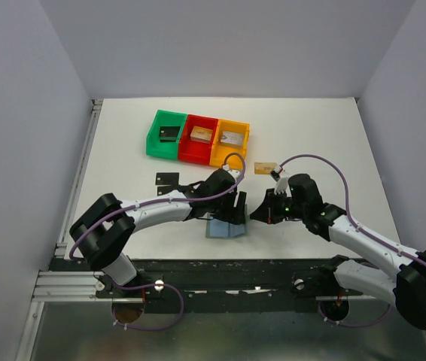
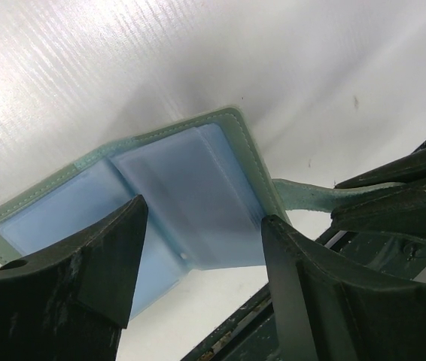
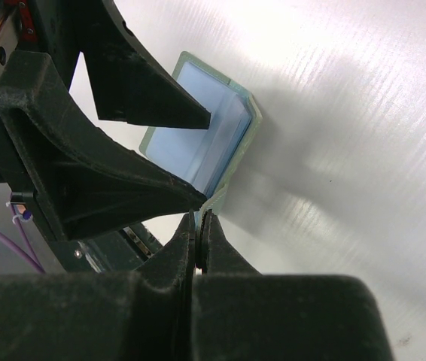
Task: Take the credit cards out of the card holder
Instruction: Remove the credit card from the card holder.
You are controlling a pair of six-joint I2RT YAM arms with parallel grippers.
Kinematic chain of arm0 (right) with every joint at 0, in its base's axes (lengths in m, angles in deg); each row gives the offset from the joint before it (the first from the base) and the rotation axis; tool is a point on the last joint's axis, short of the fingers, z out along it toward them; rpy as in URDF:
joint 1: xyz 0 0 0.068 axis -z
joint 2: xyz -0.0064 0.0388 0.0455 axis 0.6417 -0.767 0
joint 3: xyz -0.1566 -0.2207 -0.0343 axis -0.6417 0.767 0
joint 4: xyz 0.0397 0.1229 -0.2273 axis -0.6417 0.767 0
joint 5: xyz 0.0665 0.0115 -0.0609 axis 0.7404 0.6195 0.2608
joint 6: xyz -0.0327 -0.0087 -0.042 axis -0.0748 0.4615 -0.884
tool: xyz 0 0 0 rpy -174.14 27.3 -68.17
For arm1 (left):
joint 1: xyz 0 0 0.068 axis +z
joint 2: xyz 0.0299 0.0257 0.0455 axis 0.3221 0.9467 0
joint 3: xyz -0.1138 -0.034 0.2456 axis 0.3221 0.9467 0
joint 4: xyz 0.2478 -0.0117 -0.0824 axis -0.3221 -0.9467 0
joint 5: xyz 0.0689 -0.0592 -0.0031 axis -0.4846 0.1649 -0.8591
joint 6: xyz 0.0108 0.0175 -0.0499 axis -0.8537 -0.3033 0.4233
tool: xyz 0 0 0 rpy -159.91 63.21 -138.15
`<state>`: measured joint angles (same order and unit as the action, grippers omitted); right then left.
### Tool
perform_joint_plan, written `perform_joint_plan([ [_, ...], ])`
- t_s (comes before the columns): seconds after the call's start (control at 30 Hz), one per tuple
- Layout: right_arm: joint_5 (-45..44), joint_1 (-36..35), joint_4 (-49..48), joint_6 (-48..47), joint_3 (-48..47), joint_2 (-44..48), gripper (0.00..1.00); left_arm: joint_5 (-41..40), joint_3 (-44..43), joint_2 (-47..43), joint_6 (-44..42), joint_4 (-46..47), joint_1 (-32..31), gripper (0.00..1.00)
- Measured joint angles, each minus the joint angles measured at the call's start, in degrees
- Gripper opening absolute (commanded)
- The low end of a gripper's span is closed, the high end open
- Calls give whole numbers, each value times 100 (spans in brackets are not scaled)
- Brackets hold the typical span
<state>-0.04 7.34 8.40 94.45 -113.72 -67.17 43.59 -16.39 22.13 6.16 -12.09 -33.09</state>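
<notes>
Pinching the closing tab [image 2: 303, 197] of the card holder [image 1: 225, 229] in my clenched right end effector [image 3: 198, 226], holder lay open on the tabletop [image 1: 311, 128], my left end effector [image 2: 204, 216] hung spread wide over its blue pockets [image 2: 190, 180].

The card holder [image 2: 190, 195] — grey-green border, pale blue pockets; bins [image 1: 194, 156] — green, red, orange.

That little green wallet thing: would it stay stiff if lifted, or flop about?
Probably floppy: the card holder is thin, stitched, and creased at a middle fold. Likely light, being so flat. The right pincer pinches only its narrow tab, which may bend or slip.
</notes>
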Motion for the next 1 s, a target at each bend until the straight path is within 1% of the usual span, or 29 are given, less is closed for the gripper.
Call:
perform_joint_plan([
  [0.13, -2, 0, 2, -9, 0, 4, 0, -85, 0, 0, 13, -13, 0, 72],
  [0.3, -2, 0, 2, -20, 0, 15, 0, -240, 57, -61, 66, -17, -2, 72],
  [0.53, -2, 0, 4, -22, 0, 15, 0, -426, 186, -232, 105, -42, 0, 74],
  [1.0, -37, 0, 48, -22, 0, 48, 0, -643, 234, -415, 129, -109, 0, 74],
])
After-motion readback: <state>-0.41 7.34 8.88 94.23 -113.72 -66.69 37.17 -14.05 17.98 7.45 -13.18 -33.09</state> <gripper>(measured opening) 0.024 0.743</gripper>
